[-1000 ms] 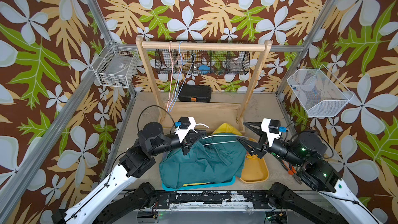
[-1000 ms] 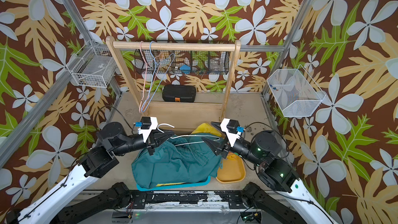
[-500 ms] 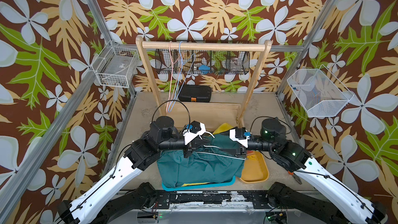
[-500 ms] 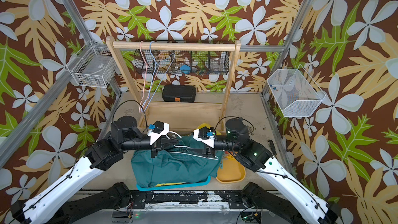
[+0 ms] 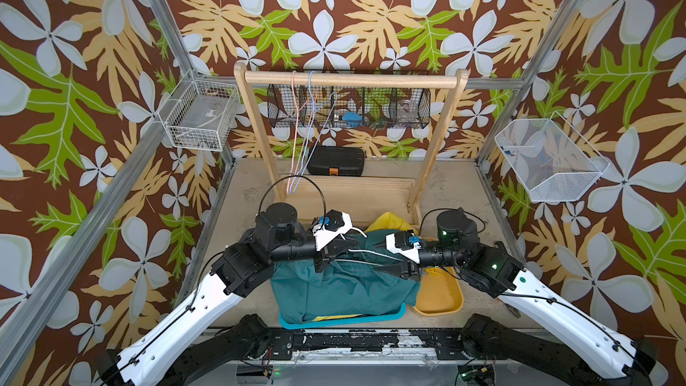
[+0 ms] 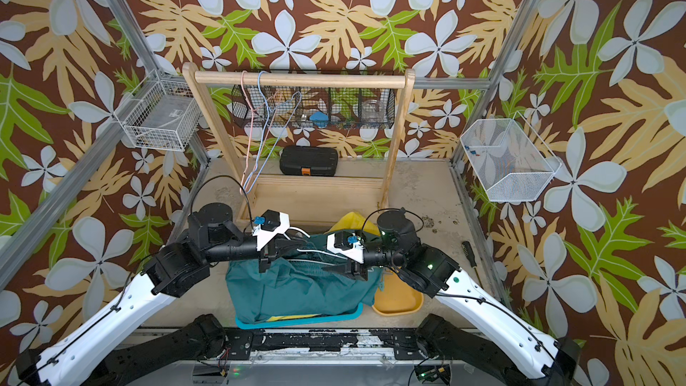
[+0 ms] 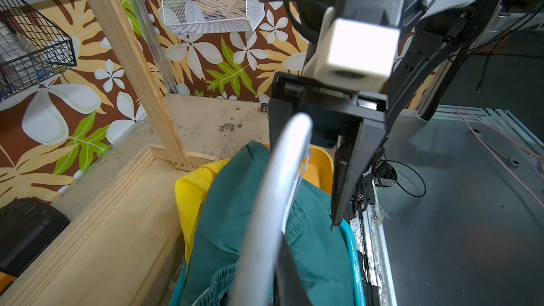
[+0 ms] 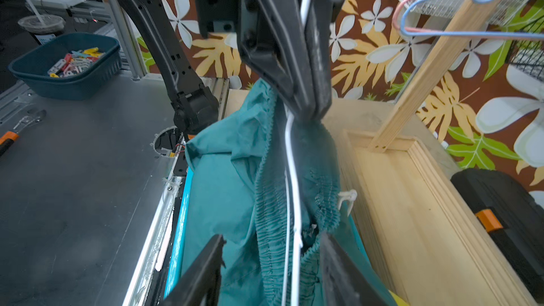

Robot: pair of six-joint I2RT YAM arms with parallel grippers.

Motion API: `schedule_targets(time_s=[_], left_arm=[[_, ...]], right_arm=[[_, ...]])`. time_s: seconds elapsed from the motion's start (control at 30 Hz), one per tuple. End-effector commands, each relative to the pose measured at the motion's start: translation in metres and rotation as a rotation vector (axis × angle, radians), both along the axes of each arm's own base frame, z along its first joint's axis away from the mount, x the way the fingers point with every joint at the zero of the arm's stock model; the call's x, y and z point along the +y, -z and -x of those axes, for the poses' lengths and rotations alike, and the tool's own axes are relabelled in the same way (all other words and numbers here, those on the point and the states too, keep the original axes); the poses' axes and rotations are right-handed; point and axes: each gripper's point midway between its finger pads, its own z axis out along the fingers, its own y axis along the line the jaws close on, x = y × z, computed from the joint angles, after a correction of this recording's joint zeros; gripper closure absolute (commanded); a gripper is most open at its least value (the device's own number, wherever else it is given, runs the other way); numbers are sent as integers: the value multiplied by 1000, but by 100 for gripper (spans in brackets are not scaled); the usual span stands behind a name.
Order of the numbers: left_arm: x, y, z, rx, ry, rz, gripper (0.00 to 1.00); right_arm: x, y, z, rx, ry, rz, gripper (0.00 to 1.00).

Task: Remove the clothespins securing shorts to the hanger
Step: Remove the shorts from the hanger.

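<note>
The teal shorts (image 5: 341, 287) (image 6: 297, 287) hang from a white wire hanger (image 5: 371, 252) (image 8: 294, 178) over a teal tray (image 5: 371, 319). My left gripper (image 5: 349, 245) (image 8: 306, 110) is shut on the hanger and on the waistband at its left end. My right gripper (image 5: 386, 269) (image 8: 270, 260) stands open astride the gathered waistband and the wire. Whether a clothespin sits in those folds I cannot tell. Yellow shorts (image 5: 389, 220) (image 7: 194, 189) lie behind the teal pair. Several coloured clothespins (image 8: 73, 60) lie in a dark bin off the table.
A wooden rack (image 5: 349, 79) at the back carries pink and blue hangers (image 5: 302, 131), with a black case (image 5: 336, 160) behind its base. A yellow tray (image 5: 441, 302) lies under my right wrist. Wire baskets (image 5: 200, 116) (image 5: 549, 159) hang on both side walls.
Both arms swung inward over the shorts. My right gripper came from the right side to the waistband and its jaws narrowed. The left stayed shut on the hanger.
</note>
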Motion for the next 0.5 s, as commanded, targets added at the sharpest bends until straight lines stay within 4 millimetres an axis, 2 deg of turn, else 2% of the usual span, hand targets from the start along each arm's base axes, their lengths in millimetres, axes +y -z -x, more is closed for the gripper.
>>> schedule_targets(time_s=[0.0, 0.13, 0.23, 0.33, 0.37, 0.4, 0.43, 0.47], left_arm=[[0, -7, -1, -36, -3, 22, 100], [0, -8, -2, -37, -7, 27, 100], [0, -9, -3, -34, -14, 33, 100], [0, -8, -7, -22, -38, 44, 100], [0, -9, -9, -17, -48, 50, 97], [0, -10, -10, -13, -55, 56, 86], [0, -9, -11, -7, -65, 59, 62], [1, -9, -13, -4, -78, 60, 45]], right_arm=[[-2, 6, -10, 24, 70, 13, 49], [1, 5, -3, 42, 36, -12, 56], [2, 6, -4, 55, 42, -27, 73], [6, 8, -5, 98, 37, -26, 94], [8, 9, -5, 114, 27, -18, 100], [9, 11, -5, 128, 24, -11, 100], [10, 13, -6, 138, 25, -1, 100], [11, 14, -6, 142, 23, 4, 100]])
